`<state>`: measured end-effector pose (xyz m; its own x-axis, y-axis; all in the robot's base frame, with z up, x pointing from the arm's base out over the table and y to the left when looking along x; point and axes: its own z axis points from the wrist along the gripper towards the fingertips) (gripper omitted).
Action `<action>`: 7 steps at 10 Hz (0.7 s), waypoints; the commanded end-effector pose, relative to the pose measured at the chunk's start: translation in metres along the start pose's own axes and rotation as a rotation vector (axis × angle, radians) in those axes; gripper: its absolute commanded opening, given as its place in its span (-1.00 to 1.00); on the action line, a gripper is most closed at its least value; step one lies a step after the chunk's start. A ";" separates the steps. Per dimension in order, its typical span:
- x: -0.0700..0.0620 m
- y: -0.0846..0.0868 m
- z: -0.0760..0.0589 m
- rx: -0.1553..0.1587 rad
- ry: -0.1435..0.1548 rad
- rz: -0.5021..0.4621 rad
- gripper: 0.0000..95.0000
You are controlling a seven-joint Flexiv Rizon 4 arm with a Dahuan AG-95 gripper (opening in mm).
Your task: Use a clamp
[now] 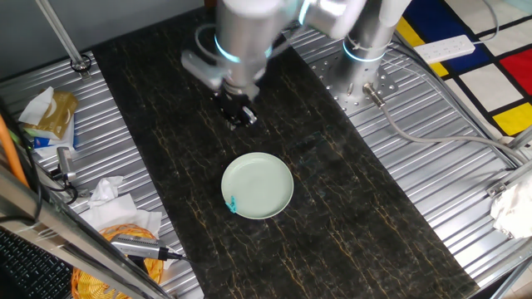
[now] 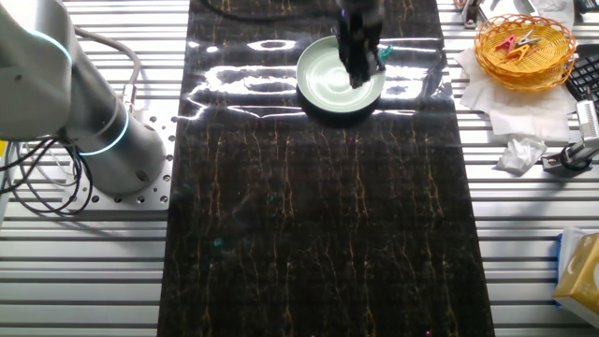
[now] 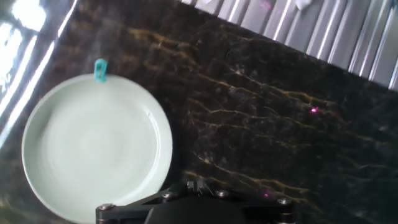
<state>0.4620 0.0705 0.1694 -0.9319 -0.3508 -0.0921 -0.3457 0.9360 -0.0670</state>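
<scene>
Dark marbled mat (image 1: 332, 191) (ribbed metal table (image 1: 449, 166))

one teal clamp (image 3: 100, 70), one pale green plate (image 3: 93, 149), one black gripper (image 1: 238, 115), one woven basket (image 2: 524, 49) and one dark marbled mat (image 1: 332, 191) are visible.

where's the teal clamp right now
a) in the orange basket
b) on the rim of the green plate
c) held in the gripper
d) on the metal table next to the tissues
b: the clamp sits on the edge of the pale green plate, also visible at the plate's rim in one fixed view, while the gripper is raised over the dark mat, apart from the plate, holding nothing teal.
</scene>
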 end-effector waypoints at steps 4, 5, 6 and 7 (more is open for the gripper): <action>0.005 -0.004 0.034 -0.053 -0.074 -0.006 -1.00; 0.005 -0.003 0.035 -0.052 -0.077 -0.016 -1.00; 0.006 -0.003 0.035 -0.049 -0.084 -0.034 -1.00; 0.007 -0.003 0.035 -0.047 -0.081 -0.049 -1.00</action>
<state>0.4587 0.0643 0.1525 -0.9165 -0.3436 -0.2047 -0.3547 0.9348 0.0190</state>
